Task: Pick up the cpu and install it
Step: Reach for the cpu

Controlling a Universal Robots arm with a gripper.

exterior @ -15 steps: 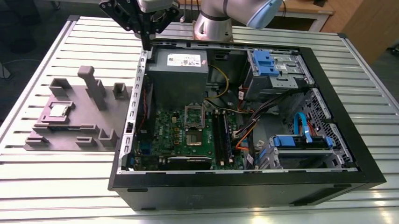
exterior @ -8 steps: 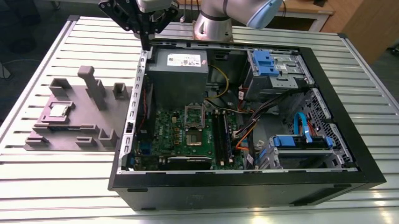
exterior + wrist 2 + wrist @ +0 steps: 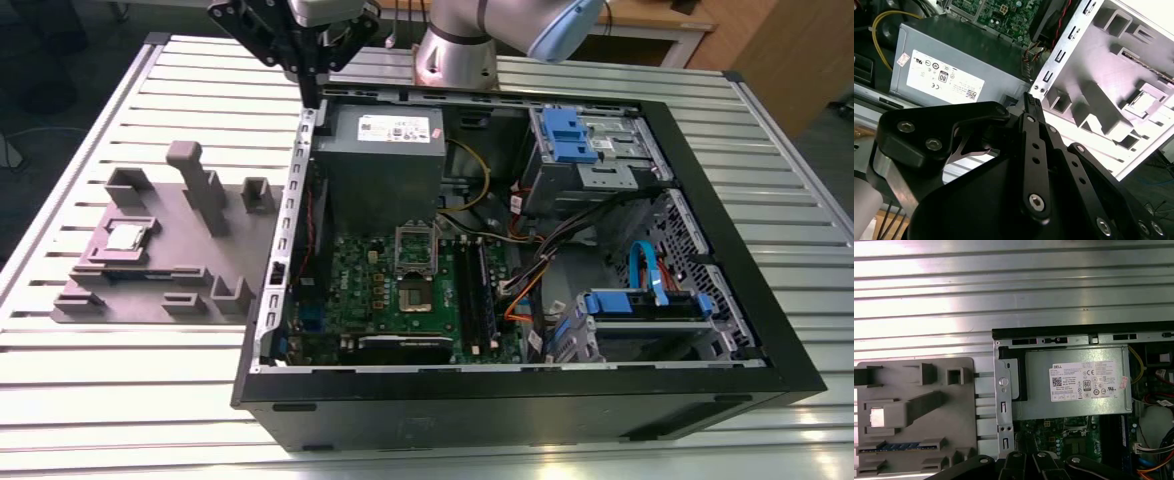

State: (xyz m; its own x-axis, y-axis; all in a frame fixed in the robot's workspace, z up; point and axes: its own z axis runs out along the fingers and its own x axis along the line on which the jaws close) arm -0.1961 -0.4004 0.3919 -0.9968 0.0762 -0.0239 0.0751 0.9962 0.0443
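Observation:
The cpu [image 3: 127,237], a small shiny square chip, lies in a pocket of the mauve-grey tray [image 3: 147,292] on the exterior view's left. In the first wrist view the cpu [image 3: 877,416] is a bright square on that tray [image 3: 954,440]. My gripper [image 3: 310,95] hangs high over the back left corner of the open computer case [image 3: 534,400], well away from the cpu. In the second wrist view my gripper [image 3: 1031,99] is shut, its black fingers meeting at the tip with nothing between them. The metal socket frame [image 3: 416,247] sits on the green motherboard [image 3: 360,290].
A grey power-supply box [image 3: 387,135] lies just under my gripper inside the case. Blue drive bays [image 3: 581,135] and cables [image 3: 534,270] crowd the case on the exterior view's right. Upright blocks [image 3: 200,185] rise from the tray. Everything rests on a slatted metal table [image 3: 120,400].

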